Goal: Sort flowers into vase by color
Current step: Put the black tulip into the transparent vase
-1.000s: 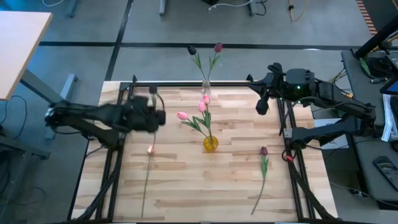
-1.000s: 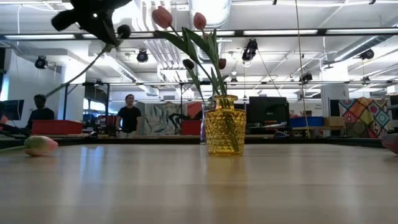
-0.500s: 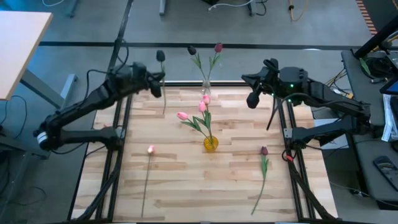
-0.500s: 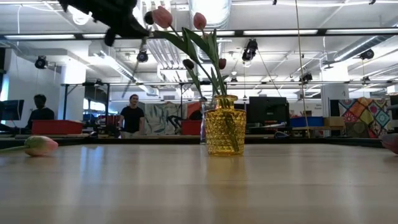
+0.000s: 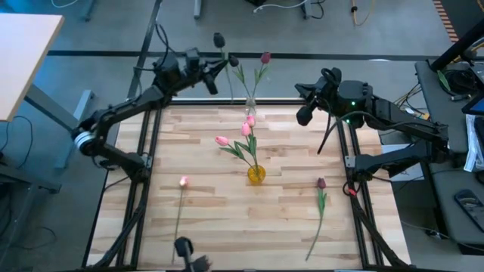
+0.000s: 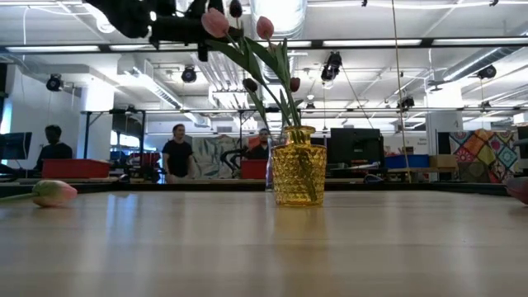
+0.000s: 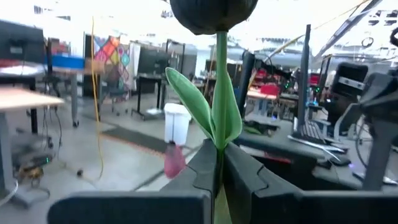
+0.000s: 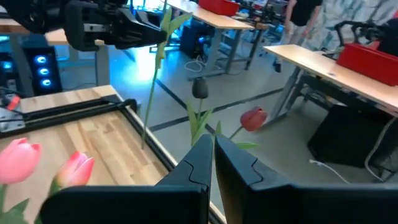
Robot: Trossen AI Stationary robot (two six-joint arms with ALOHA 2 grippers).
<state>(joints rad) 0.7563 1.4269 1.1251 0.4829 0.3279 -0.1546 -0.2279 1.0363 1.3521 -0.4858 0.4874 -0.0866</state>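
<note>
Left gripper: raised over the table's far left edge, fingers clamped on the thin green stem of a dark-headed artificial tulip; in the left wrist view the stem runs up between the closed fingers to the dark head.
Held tulip against the gripper: head just beyond the fingertips, pointing away from the table; its stem trails back past the gripper toward the tall clear glass vase.
Clear vase: just right of the left gripper at the far table edge, holding one dark tulip and one maroon-red tulip.
Right gripper: hanging at the far right corner of the light wooden slat table, fingers pressed together on nothing; the thin dark line that hangs toward the table is the arm's own cable.
Yellow faceted glass vase: mid-table, between and nearer than both grippers, holding pink tulips.
Loose pink tulip: flat on the table, well on the near side of the left gripper.
Loose maroon tulip: flat on the table, near side of the right gripper.
Cut off: in the low view the left arm is clipped by the upper edge.
</note>
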